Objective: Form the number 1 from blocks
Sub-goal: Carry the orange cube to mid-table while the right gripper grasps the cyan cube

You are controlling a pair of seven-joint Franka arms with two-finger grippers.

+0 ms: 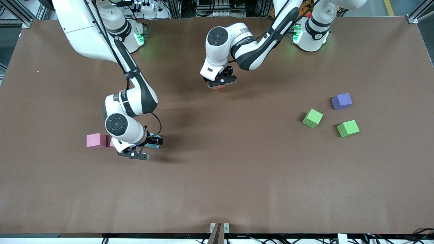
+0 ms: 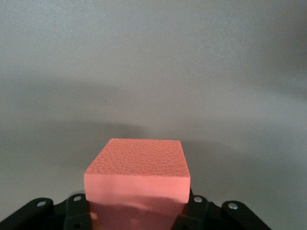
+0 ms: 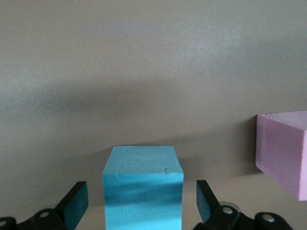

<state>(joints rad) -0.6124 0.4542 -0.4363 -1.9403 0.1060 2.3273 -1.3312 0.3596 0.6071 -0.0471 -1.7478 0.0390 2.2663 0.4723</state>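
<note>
1. The right hand (image 1: 144,149) is low over the desk (image 1: 217,183) toward the right arm's end, fingers spread wide with nothing gripped. The light blue block (image 3: 143,187) sits on the desk squarely between the two open fingers (image 3: 76,203). A gap shows on each side, so they flank it without touching.

2. The coming move turns on this relation: the light blue block is already centred in the hand's opening, its flat sides facing the pads. In my judgement a straight close would take it with no sideways correction.

3. A pink block (image 1: 96,140) rests on the desk just beside the right hand. From the right wrist it shows off to one side of the blue one, apart from it. Something pinkish peeks out by the right wrist in the front view; it is one of two pink cubes.

4. The left hand (image 1: 221,82) hangs over the middle of the desk, clamped shut on the orange block (image 2: 139,172).

5. The two green blocks (image 1: 312,118) (image 1: 348,128) lie toward the left arm's end, near each other but apart, with the purple cube (image 1: 341,101) farther from the front camera than both.

6. No line is laid yet.
</note>
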